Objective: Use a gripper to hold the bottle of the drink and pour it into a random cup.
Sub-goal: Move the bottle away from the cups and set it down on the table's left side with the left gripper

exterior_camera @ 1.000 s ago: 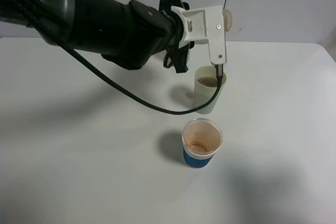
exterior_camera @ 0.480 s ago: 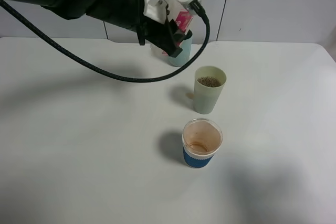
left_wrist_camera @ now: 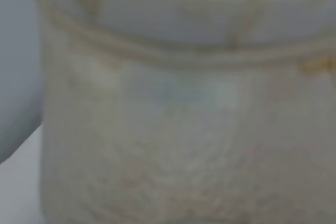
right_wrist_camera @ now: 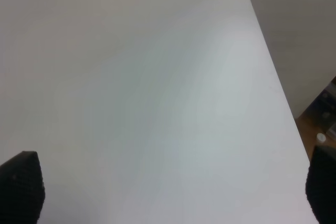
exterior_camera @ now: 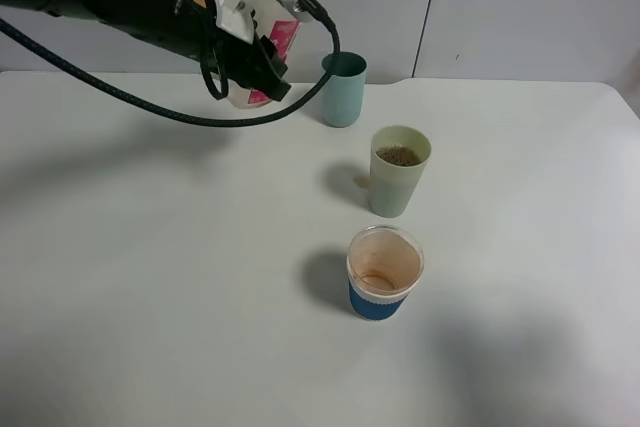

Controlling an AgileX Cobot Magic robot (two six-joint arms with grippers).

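My left arm reaches in from the far left, raised above the bench [exterior_camera: 120, 247]. My left tool [exterior_camera: 258, 62] pinches the bottle [exterior_camera: 283, 40] near the teal cup [exterior_camera: 343, 92]. The pink label shows. The wrist view is blurred, and the bottle looks nearly empty, I think. The pale green cup [exterior_camera: 399, 187] holds brown drink [exterior_camera: 398, 156]. The blue-sleeved cup [exterior_camera: 384, 297] has brown film. My right tool [right_wrist_camera: 170, 192] is spread.

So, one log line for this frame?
left gripper: shut on bottle | bottle: left of teal cup | pale green cup: drink inside | right gripper: open
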